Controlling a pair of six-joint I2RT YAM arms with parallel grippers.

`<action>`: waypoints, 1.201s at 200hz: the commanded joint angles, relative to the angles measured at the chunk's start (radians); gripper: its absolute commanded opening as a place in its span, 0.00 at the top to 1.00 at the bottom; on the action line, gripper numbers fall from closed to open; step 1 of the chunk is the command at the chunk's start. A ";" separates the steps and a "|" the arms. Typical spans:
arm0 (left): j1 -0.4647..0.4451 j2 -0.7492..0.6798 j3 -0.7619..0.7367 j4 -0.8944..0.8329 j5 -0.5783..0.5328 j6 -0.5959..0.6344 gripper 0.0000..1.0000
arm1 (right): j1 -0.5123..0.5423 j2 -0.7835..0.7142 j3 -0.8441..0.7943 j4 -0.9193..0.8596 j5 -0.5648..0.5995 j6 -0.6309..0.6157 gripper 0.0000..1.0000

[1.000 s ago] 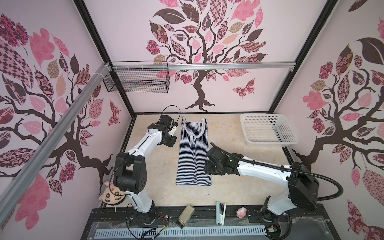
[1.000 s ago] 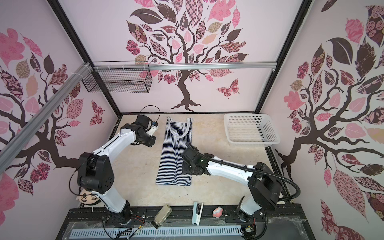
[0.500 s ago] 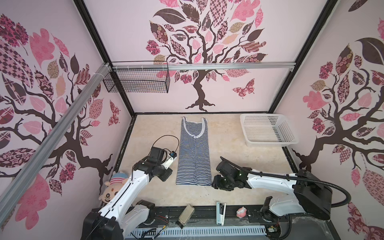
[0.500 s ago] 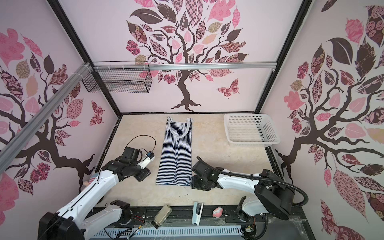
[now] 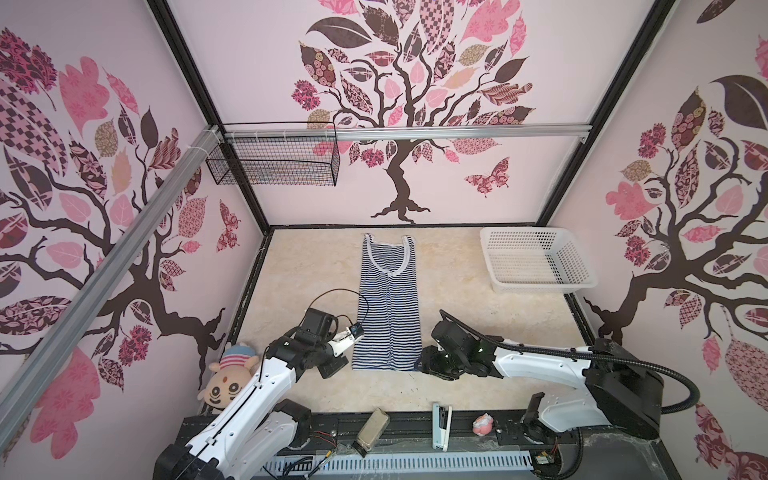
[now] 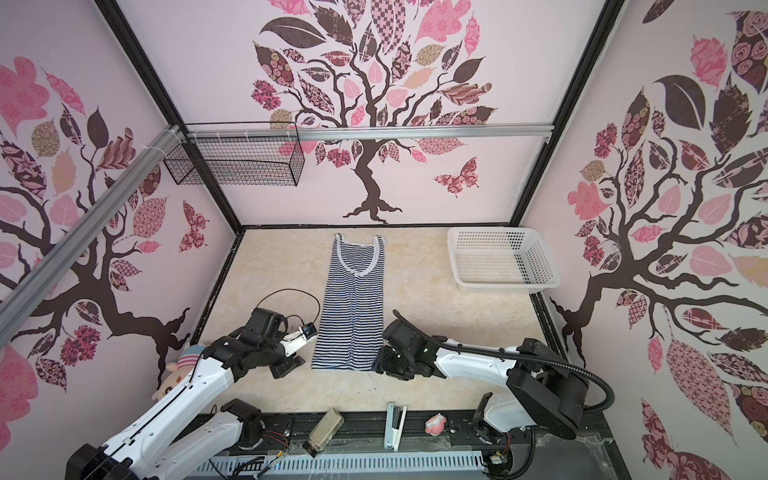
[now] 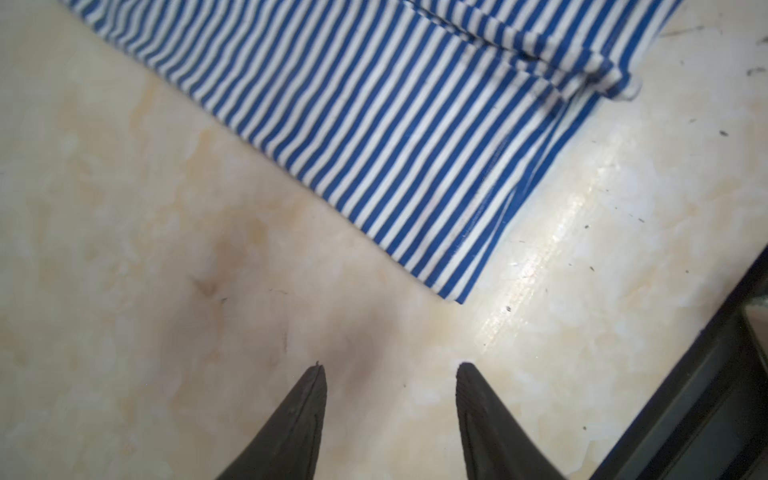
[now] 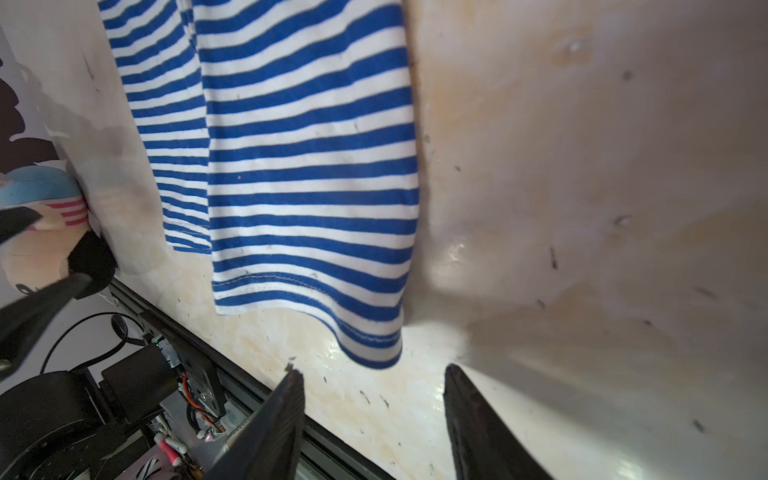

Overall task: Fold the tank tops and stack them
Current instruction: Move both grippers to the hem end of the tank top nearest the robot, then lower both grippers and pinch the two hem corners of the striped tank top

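Striped tank top (image 5: 388,307) lies flat; left gripper (image 7: 391,368) and right gripper (image 8: 372,370) (jaws parted, empty) flank its hem corners, likely to lift them.

Tank top (image 5: 388,307): I see narrow navy-and-white stripes, white trim at the neck.
Worktop (image 5: 478,316): cream, marbled with pale tan blotches.
Basket (image 5: 536,266): plain white.
Doll (image 5: 230,380): tan face, pink, white and blue striped cap.
Walls (image 5: 519,187): pale pink; I make out dark brown trees with patterned pink leaves.
Left claw (image 7: 391,366): black fingers.
Right claw (image 8: 372,369): black too, from my seat.
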 commanded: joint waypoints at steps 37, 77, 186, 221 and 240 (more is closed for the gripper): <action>-0.142 0.031 -0.060 0.067 -0.100 0.052 0.46 | 0.001 0.062 0.029 0.025 -0.023 0.025 0.43; -0.145 0.088 -0.055 0.109 -0.087 0.053 0.46 | 0.001 0.085 0.043 0.031 -0.025 0.025 0.45; -0.164 0.181 -0.042 0.182 -0.040 0.037 0.48 | 0.001 0.119 0.031 0.083 -0.022 0.065 0.49; -0.168 0.165 -0.051 0.206 -0.039 0.025 0.49 | 0.000 0.128 0.027 0.090 -0.024 0.067 0.50; -0.170 0.150 -0.053 0.203 -0.030 0.026 0.49 | -0.001 0.126 0.022 0.095 -0.022 0.069 0.50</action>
